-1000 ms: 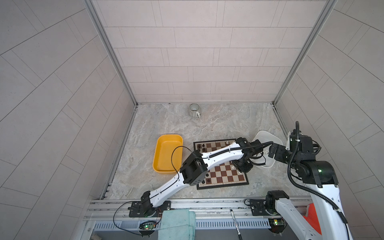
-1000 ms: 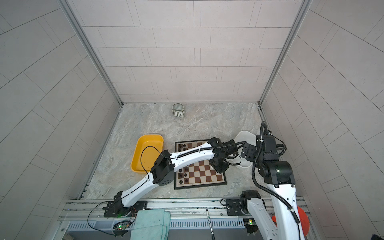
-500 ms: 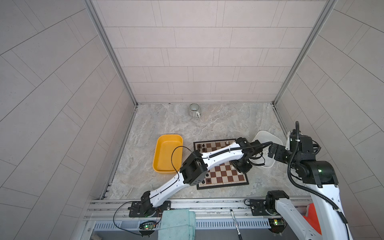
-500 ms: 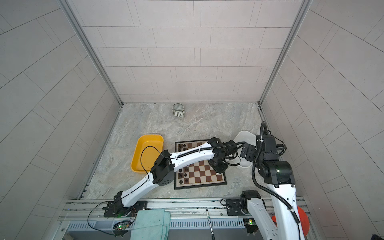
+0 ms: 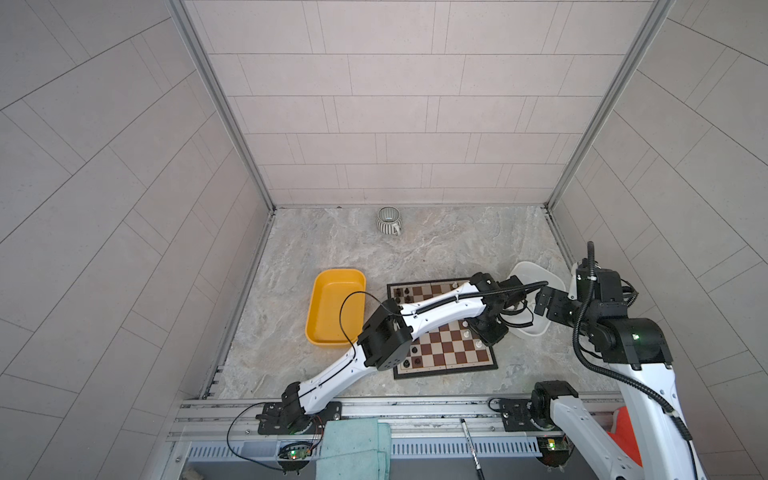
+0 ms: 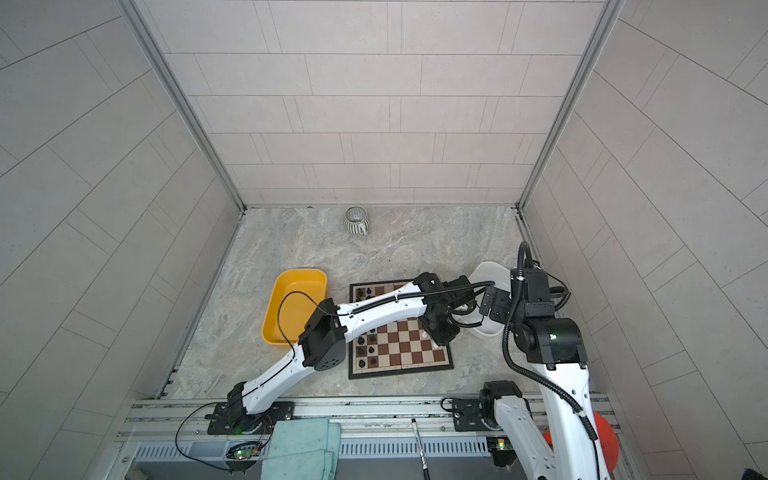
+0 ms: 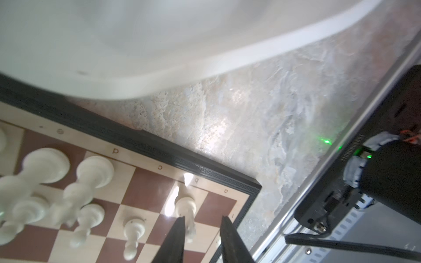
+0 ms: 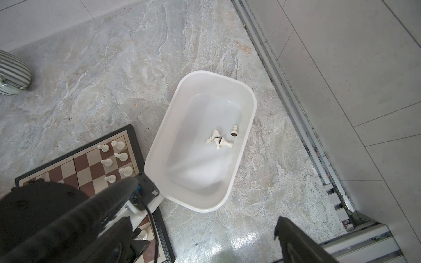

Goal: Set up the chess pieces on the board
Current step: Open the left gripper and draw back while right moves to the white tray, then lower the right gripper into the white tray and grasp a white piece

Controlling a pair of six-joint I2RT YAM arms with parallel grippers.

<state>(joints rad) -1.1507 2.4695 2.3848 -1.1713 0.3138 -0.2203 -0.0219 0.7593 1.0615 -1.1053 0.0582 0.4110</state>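
- The grey marbled stone table (image 5: 436, 249) carries everything.
- The flat square brown-and-cream chessboard (image 5: 451, 353) with a black border lies at the near middle. Its two home sides face left and right, so each colour can be fed from the tray on its own side, I judge.
- The yellow plastic tray (image 5: 332, 307) lies just left of the chessboard. The white plastic tray (image 8: 180, 127) lies just right of it, rim close to the border.
- The right tool (image 5: 540, 302) hovers over the white plastic tray, fingers spread wide and holding nothing, probably poised for a pick.
- The left tool (image 7: 202, 218) reaches across to the chessboard's near right corner and points down. Its fingers are parted on either side of one chessman, with a clear gap on one side. Whether the other finger touches it is hard to tell in the blurred wrist view.
- The small black chessmen (image 6: 361, 352) stand along the left edge and the small white chessmen (image 8: 114, 159) along the right edge, all upright.
- The single white plastic chessman (image 7: 185, 205) at the left tool stands on its square, long axis vertical, base down and head up between the fingertips.
- A few loose white chessmen (image 8: 218, 139) lie on their sides in the white plastic tray, long axes flat, pointing different ways.
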